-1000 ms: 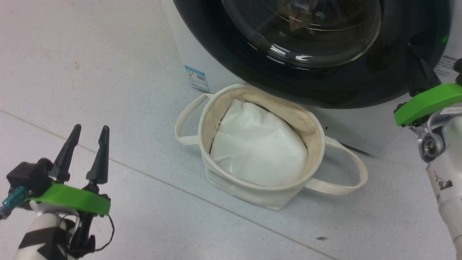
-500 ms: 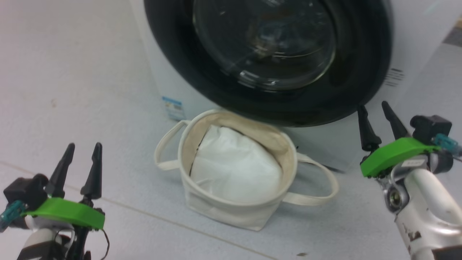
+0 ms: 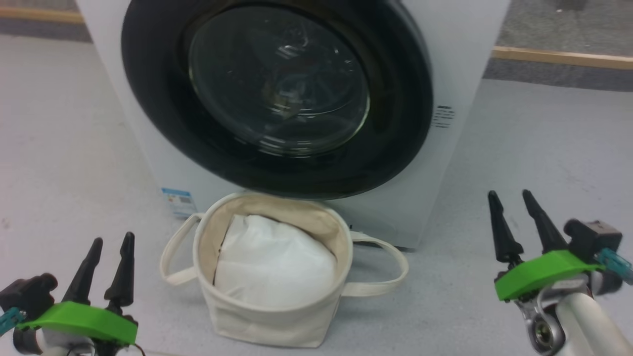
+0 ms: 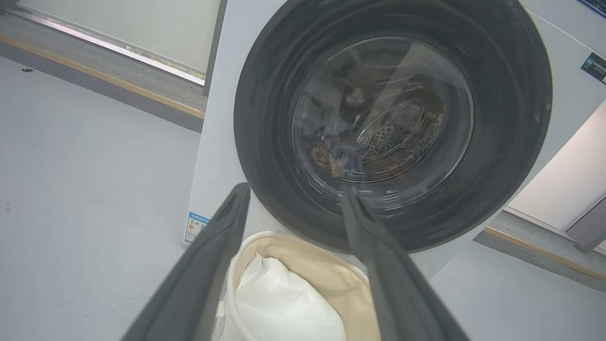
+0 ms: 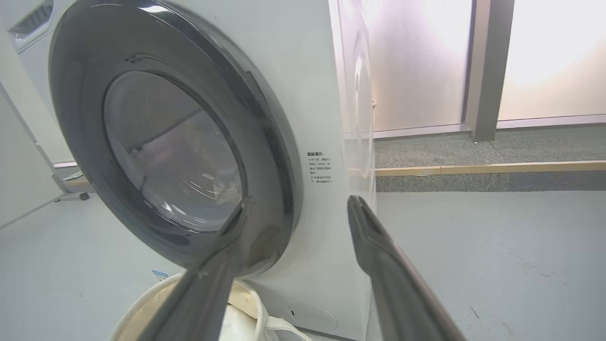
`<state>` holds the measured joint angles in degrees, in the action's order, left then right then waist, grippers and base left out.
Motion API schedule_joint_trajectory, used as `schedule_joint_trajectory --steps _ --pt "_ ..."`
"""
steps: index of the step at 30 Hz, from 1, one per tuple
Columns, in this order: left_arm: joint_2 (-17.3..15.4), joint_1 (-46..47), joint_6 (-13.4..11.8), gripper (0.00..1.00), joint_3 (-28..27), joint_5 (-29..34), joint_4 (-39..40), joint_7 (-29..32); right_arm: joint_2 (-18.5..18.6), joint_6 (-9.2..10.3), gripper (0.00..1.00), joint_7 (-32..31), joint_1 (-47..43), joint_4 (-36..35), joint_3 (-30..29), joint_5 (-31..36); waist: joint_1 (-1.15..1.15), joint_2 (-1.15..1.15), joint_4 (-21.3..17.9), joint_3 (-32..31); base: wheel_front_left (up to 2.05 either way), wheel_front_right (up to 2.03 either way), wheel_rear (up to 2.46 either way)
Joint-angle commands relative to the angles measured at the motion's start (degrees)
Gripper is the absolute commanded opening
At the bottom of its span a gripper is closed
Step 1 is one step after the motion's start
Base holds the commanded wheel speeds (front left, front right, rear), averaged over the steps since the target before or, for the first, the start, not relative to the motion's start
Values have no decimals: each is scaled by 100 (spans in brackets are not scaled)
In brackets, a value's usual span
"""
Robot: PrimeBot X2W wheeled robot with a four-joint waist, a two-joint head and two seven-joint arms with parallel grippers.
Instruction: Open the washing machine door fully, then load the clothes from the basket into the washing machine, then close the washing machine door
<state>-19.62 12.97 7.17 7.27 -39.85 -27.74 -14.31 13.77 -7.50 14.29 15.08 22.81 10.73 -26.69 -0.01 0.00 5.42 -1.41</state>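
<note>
The washing machine (image 3: 460,74) is a white box with its round glossy black washing machine door (image 3: 153,99) lying flat against the front. Through the glass, blue and tan clothes (image 4: 337,157) lie in the steel drum. On the floor right under the door stands the cream basket (image 3: 277,326), holding plain white padding (image 3: 272,262). My left gripper (image 3: 111,240) hovers open at the lower left, left of the basket, holding nothing. At the lower right my right gripper (image 3: 509,194) is open and empty, off the machine's right corner. The door (image 5: 170,147) rises left of the right gripper (image 5: 300,201).
A small blue label sticker (image 3: 179,201) sits low on the machine's front, left of the basket. A wooden floor strip (image 3: 564,58) runs behind the machine, with grey carpet beyond. Pale floor spreads to both sides. The basket's loop handles (image 3: 390,277) stick out sideways.
The head view has swung up, so most of the door now shows. My right gripper has come away from the door's right edge and spread its fingers. The left gripper stays open.
</note>
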Motion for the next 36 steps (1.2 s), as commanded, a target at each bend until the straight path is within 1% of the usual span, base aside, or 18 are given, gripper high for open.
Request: schedule_joint_trajectory --steps 1,7,11,36 --pt "-237 190 32 100 -154 -68 160 -65 88 1 100 71 75 -255 -21 80 1 0 -152 -115 0 0 0" --pt "-318 140 32 100 -107 -154 195 -67 82 1 100 71 -326 -557 -323 158 1 0 -213 -204 0 0 0" --pt "-357 135 32 100 -48 -177 196 -68 65 1 100 71 -457 -635 -474 232 1 0 -204 -225 0 0 0" --pt "-380 133 32 100 30 -122 183 -69 -67 1 100 71 -589 -670 -503 348 1 0 -60 -245 0 0 0"
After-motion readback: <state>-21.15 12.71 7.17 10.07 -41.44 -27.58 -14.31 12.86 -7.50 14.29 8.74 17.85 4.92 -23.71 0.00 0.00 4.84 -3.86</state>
